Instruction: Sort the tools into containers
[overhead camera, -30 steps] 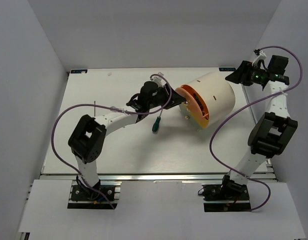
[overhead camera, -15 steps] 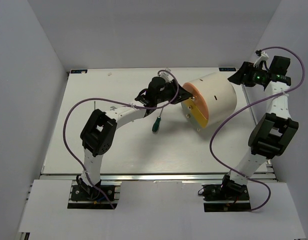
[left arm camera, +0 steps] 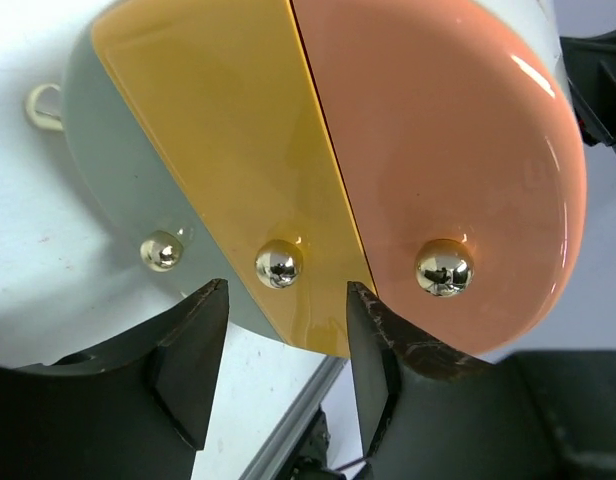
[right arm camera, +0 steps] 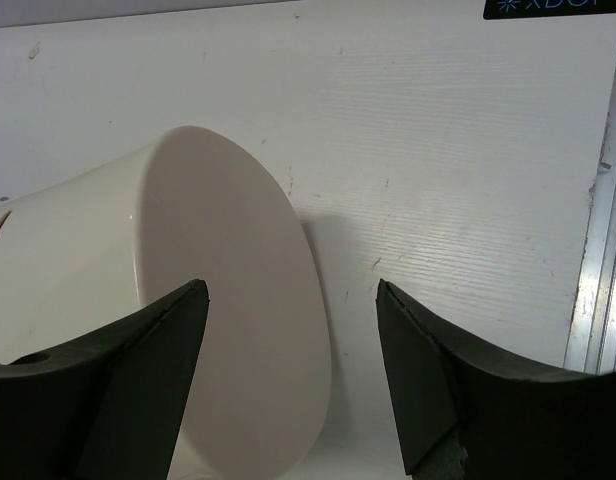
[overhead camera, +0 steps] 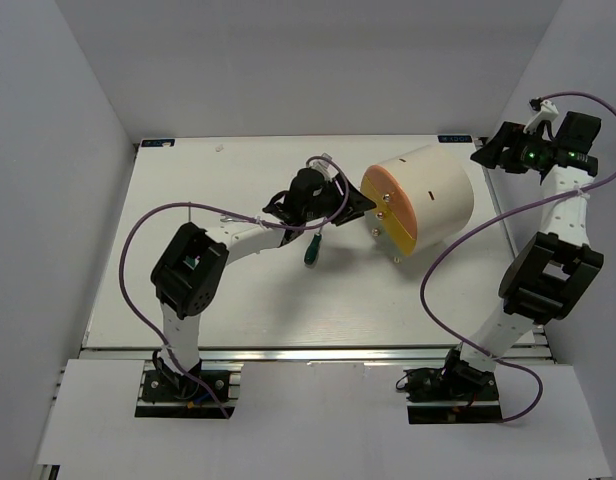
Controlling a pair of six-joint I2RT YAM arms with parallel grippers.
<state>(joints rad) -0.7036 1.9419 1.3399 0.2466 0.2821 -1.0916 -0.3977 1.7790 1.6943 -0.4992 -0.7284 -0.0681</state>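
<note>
1. The drum (overhead camera: 435, 192) lies on its side on the tabletop (overhead camera: 221, 297), right of centre in the top view. Its round face is turned toward the lower left of the frame.
2. In the left wrist view the face fills the frame. A yellow panel (left arm camera: 218, 130) on the left meets an orange panel (left arm camera: 438, 130) on the right along a straight seam.
3. Three shiny round knobs sit in a row low on the face: the left knob (left arm camera: 162, 251) on a pale section, the middle knob (left arm camera: 279, 265) on the yellow, and the right knob (left arm camera: 444, 268) on the orange.
4. The left hand (overhead camera: 360, 203) is right at the face and is released. Its dark fingers (left arm camera: 188, 350) are spread, with the middle knob just above the gap and nothing between them.
5. The right hand (overhead camera: 485, 155) hangs at the upper right of the top view, near the drum's rear end. Its fingers (right arm camera: 138, 390) are spread wide and grasp nothing, and the cream rear end shows beyond them.
6. One screwdriver (overhead camera: 311, 250) with a green handle lies on the tabletop under the left arm. It is near the face, to its lower left, and apart from it.
7. A black label (right arm camera: 553, 8) sits at the top right corner of the right wrist view. Its blue letters are cut by the frame edge and cannot be read.
</note>
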